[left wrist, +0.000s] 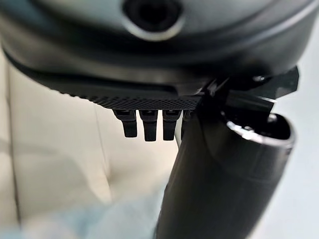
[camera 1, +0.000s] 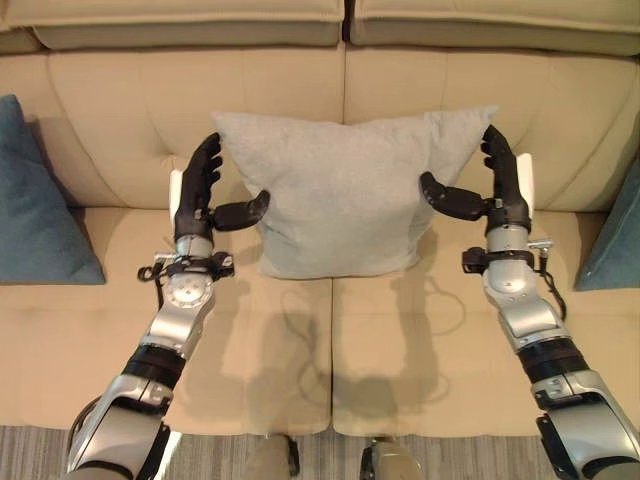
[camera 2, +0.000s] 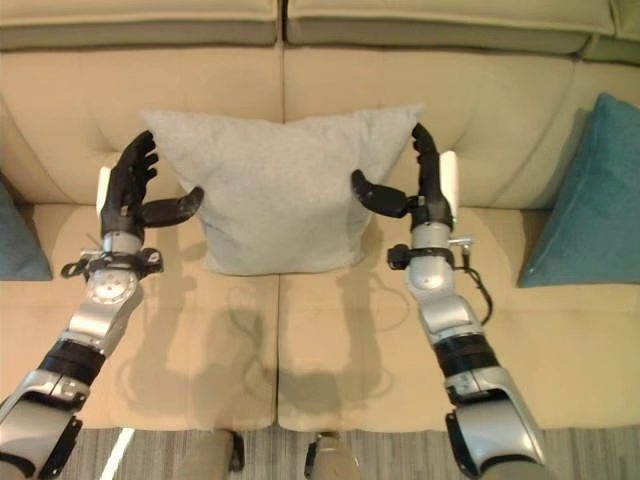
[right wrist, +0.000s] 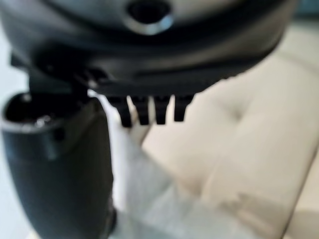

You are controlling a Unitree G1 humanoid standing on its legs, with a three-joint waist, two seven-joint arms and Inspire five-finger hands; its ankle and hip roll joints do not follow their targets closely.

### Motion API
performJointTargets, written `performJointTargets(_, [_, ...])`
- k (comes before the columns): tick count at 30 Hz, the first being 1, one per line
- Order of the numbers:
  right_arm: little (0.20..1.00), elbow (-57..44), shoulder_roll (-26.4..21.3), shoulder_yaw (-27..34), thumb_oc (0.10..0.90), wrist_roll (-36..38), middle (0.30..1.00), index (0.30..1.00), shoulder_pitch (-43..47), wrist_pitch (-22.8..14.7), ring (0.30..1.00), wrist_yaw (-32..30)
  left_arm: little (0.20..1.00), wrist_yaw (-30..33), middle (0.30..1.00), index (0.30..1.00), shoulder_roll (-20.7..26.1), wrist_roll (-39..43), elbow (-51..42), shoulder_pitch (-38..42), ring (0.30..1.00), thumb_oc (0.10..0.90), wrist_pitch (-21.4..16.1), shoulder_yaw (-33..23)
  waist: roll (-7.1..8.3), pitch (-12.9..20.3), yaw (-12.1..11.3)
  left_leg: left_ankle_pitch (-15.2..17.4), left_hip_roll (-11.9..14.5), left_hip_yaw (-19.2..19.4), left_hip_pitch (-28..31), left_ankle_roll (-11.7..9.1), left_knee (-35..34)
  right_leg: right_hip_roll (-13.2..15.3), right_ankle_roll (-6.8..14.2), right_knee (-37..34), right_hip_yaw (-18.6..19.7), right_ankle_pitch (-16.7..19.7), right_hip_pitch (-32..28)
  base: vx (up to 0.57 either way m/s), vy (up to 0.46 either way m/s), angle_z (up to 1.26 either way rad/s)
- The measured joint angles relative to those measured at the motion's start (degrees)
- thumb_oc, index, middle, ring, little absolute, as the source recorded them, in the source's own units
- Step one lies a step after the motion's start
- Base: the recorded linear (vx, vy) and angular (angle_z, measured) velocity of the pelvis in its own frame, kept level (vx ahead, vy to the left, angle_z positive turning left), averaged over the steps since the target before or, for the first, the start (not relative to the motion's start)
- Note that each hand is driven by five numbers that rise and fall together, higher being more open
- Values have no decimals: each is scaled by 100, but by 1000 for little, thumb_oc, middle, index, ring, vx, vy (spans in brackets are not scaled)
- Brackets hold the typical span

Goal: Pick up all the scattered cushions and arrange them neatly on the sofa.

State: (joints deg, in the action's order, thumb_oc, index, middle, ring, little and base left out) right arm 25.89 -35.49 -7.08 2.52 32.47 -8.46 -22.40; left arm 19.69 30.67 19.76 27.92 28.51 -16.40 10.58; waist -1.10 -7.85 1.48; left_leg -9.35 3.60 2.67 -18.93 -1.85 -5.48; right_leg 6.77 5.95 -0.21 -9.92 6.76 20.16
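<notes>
A light grey cushion stands upright on the beige sofa seat, leaning on the backrest. My left hand is at its left edge with fingers straight up, and its thumb lies against the cushion's front. At the right edge my right hand mirrors this, thumb on the front. Both hands are open and flank the cushion. The straight fingers and the cushion show from the wrists.
A teal cushion leans at the sofa's left end and another teal cushion at the right end. The sofa's back cushions run along the top. Grey carpet lies before the seat.
</notes>
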Motion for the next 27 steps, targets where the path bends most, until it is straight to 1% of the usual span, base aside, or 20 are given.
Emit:
performJointTargets(1, [900, -6, -1, 117, 800, 1, 900, 900, -130, 2, 900, 9, 900, 22, 900, 900, -5, 49, 18, -162, 900, 800, 12, -117, -18, -15, 7, -3, 22, -5, 61, 5, 1, -49, 107, 34, -49, -274, 62, 98, -17, 9])
performJointTargets(2, [900, -59, -4, 334, 800, 1, 900, 900, -432, 12, 900, 39, 900, 18, 900, 900, 38, 61, 1, -472, 900, 800, 42, -316, 117, 13, 87, 3, -100, 0, 163, -2, -2, 41, 82, -579, -56, 23, -412, 75, -14, 25])
performJointTargets(3, [900, -191, -15, 475, 800, 0, 900, 900, -696, 5, 900, 94, 900, -31, 900, 900, 101, 44, -163, -715, 900, 800, 37, -460, 212, 49, 87, 17, -165, -8, 179, -22, -3, 98, 61, -576, -54, -36, -522, 100, -21, 35])
performJointTargets(4, [900, -346, -30, 635, 800, -3, 900, 900, -1033, -14, 900, 137, 900, -56, 900, 900, 133, 25, -460, -1141, 900, 800, 15, -704, 211, 47, 94, 39, -134, -3, 193, -51, -6, 51, 29, -533, -76, -63, -547, 48, -11, 11])
performJointTargets(6, [900, -327, -39, 695, 800, -5, 900, 900, -1315, 97, 900, 262, 900, -59, 900, 900, 118, 26, -456, -1494, 900, 800, 50, -833, 208, 48, 17, 41, -57, 11, 250, -55, -6, -21, 28, -532, -75, -63, -586, 78, -16, -7])
performJointTargets(7, [900, -437, 0, 756, 800, -67, 900, 900, -1608, 94, 900, 373, 900, -151, 900, 900, 53, 11, -632, -1832, 900, 800, 49, -938, 206, 47, -18, 84, -41, 16, 339, -115, -7, -55, 28, -534, -69, -64, -663, 77, -16, -10])
performJointTargets(10, [900, -441, 83, 810, 800, -230, 900, 900, -2233, 112, 900, 592, 900, -335, 900, 900, -45, -133, -685, -2452, 900, 800, 55, -952, 199, 49, -45, 275, 28, 42, 591, -236, -11, -131, 78, -573, -65, -191, -905, 59, -15, -4])
performJointTargets(12, [900, -630, 286, 1050, 800, -338, 900, 900, -2660, 91, 900, 652, 900, -430, 900, 900, -220, -205, -889, -2851, 900, 800, 54, -1093, 204, 52, -50, 324, 38, 37, 687, -266, -13, -131, 66, -573, -65, -212, -1011, 31, -25, 0])
performJointTargets(13, [900, -610, 372, 1087, 800, -402, 900, 900, -3031, 133, 900, 743, 900, -469, 900, 900, -338, -234, -881, -3180, 900, 800, 105, -1119, 191, 60, -54, 341, 45, 40, 774, -240, -12, -122, 55, -569, -60, -219, -1087, 42, -36, -1])
performJointTargets(15, [900, -608, 665, 1222, 800, -444, 900, 900, -3262, 148, 900, 762, 900, -552, 900, 900, -579, -251, -875, -3412, 900, 800, 142, -1263, 185, 65, -52, 347, 40, 50, 892, -206, -11, -121, 52, -573, -64, -235, -1204, 19, -35, -2])
performJointTargets(16, [900, -556, 891, 1204, 800, -449, 900, 900, -3586, 160, 900, 862, 900, -629, 900, 900, -815, -253, -790, -3687, 900, 800, 187, -1285, 160, 81, -52, 355, 41, 56, 1007, -194, -11, -120, 53, -574, -70, -244, -1326, -10, -49, 1])
performJointTargets(18, [900, -392, 1061, 1122, 800, -451, 900, 900, -3865, 166, 900, 926, 900, -709, 900, 900, -991, -252, -743, -3930, 900, 800, 279, -1258, 134, 101, -51, 366, 42, 51, 1064, -188, -8, -121, 46, -571, -74, -255, -1385, -18, -40, 3])
performJointTargets(19, [900, -92, 1324, 1152, 800, -449, 900, 900, -3923, 196, 900, 976, 900, -820, 900, 900, -1228, -249, -501, -4014, 900, 800, 310, -1291, 107, 123, -45, 365, 38, 43, 1145, -188, -8, -124, 55, -571, -79, -267, -1476, -24, -49, 3])
performJointTargets(21, [900, 123, 1464, 1030, 800, -451, 900, 900, -4093, 257, 900, 1058, 900, -923, 900, 900, -1355, -252, -226, -4159, 900, 800, 445, -1221, 69, 150, -52, 364, 44, 55, 1232, -187, -7, -125, 58, -554, -88, -284, -1566, -24, -48, 1])
performJointTargets(22, [900, 224, 1582, 957, 800, -450, 900, 900, -4182, 279, 900, 1152, 900, -1019, 900, 900, -1447, -259, 134, -4181, 900, 800, 489, -1159, 48, 172, -38, 364, 48, 63, 1333, -187, -7, -120, 61, -574, -84, -302, -1660, -32, -61, -4])
performJointTargets(23, [900, 265, 1599, 879, 800, -452, 900, 900, -4193, 312, 900, 1217, 900, -1056, 900, 900, -1472, -257, 233, -4272, 900, 800, 649, -1096, 39, 177, -41, 364, 47, 74, 1384, -187, -8, -121, 69, -573, -81, -312, -1706, -32, -61, -1])
performJointTargets(25, [900, 289, 1642, 866, 800, -450, 900, 900, -4232, 309, 900, 1228, 900, -1130, 900, 900, -1580, -280, 506, -4262, 900, 800, 629, -1087, 19, 192, -19, 364, 60, 61, 1433, -188, -8, -131, 90, -574, -89, -329, -1770, -47, -66, 4])
performJointTargets(26, [900, 295, 1674, 837, 800, -449, 900, 900, -4211, 305, 900, 1239, 900, -1196, 900, 900, -1652, -309, 752, -4283, 900, 800, 692, -1054, 24, 203, 4, 376, 60, 62, 1520, -192, -9, -140, 119, -576, -87, -357, -1861, -61, -70, 2])
performJointTargets(27, [900, 296, 1677, 813, 800, -449, 900, 900, -4206, 295, 900, 1241, 900, -1238, 900, 900, -1696, -308, 816, -4315, 900, 800, 746, -1053, 33, 211, 16, 398, 63, 65, 1564, -193, -10, -154, 99, -575, -85, -390, -1903, -76, -63, 1])
